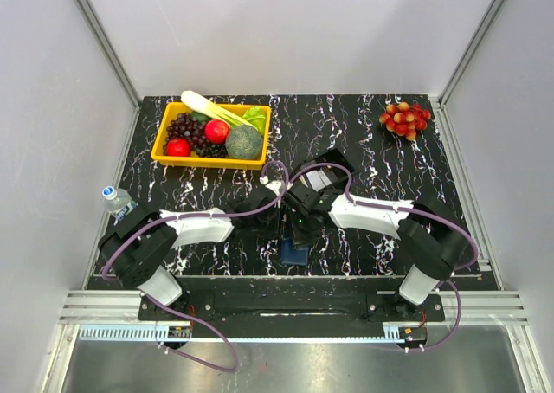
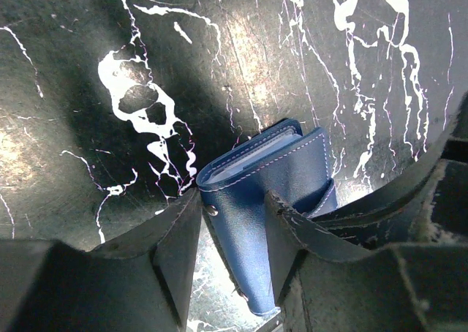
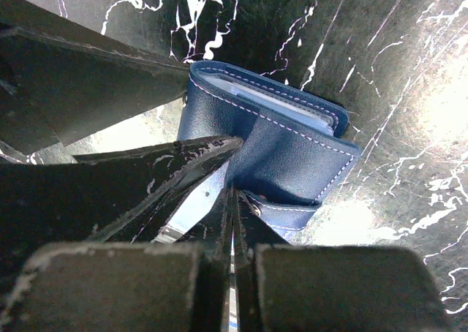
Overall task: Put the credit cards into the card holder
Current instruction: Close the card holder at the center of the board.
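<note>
Left gripper (image 2: 234,219): clamped across the folded card holder (image 2: 285,178), one finger on each side.
Right gripper (image 3: 232,204): jaws pressed together, tips at the holder's strap; unclear whether it is pinched.
Card holder: on the black marbled table (image 1: 372,151), near edge, between both arms.
Credit cards (image 3: 281,102): pale edges showing inside the holder.

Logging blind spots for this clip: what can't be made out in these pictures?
- Top view: dark-blue folding card holder mostly hidden beneath both arms.
- Left wrist: holder's lower end partly hidden by the gripper finger; card count unclear, only pale card edges show.
- Right wrist: whether the shut right tool pinches the holder's strap, hidden by its own fingers.
</note>
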Controlling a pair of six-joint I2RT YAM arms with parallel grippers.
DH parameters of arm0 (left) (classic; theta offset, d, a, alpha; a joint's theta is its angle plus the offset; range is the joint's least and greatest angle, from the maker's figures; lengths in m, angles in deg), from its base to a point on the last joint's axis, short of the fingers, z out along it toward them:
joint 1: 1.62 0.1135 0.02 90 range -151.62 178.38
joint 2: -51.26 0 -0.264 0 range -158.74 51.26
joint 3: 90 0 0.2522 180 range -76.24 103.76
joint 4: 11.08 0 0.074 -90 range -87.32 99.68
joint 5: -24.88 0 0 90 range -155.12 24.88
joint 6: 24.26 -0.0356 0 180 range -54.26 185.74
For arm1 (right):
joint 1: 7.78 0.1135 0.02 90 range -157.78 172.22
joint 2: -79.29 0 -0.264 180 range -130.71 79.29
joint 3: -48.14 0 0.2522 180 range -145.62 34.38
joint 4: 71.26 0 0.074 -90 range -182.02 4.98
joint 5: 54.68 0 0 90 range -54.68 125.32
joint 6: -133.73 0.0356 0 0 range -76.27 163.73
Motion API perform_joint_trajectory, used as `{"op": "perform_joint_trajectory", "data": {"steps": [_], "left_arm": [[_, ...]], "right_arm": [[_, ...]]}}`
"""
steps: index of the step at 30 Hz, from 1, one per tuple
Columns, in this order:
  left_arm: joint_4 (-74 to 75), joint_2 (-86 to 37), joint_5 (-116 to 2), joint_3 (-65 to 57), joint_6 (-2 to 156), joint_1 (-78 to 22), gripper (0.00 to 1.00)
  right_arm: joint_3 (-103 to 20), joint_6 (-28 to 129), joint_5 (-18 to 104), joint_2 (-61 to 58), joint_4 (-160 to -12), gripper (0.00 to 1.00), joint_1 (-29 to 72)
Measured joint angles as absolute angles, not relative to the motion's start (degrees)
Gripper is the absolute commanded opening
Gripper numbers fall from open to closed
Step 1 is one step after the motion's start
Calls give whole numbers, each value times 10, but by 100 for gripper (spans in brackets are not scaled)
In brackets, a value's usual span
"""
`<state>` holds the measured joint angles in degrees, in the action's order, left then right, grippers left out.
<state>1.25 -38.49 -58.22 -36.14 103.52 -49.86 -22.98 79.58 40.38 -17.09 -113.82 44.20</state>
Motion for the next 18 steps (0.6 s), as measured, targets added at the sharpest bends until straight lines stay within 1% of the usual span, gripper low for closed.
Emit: {"op": "perform_joint_trajectory", "data": {"steps": [5,7,8,10,11,13,15,18], "left_arm": [[12,-385,-583,-362,1037,-499,43],[12,-385,-583,-362,1038,-498,44],[12,-385,-583,-362,1038,-498,45],[11,-385,-583,-363,1040,-498,45],[11,-385,-583,-363,1041,-498,46],[10,-385,-584,-363,1044,-498,46],[8,-385,-585,-364,1045,-498,46],[6,-383,-587,-365,1047,-499,48]], "right_arm": [[-230,796,406,-171,-1135,1,442],[-228,795,405,-171,-1131,13,442],[-228,795,405,-171,-1130,14,442],[-226,797,407,-169,-1128,26,441],[-224,798,406,-167,-1127,29,440],[-218,796,404,-157,-1126,30,437],[-213,791,402,-142,-1121,36,436],[-210,784,403,-106,-1114,36,436]]}}
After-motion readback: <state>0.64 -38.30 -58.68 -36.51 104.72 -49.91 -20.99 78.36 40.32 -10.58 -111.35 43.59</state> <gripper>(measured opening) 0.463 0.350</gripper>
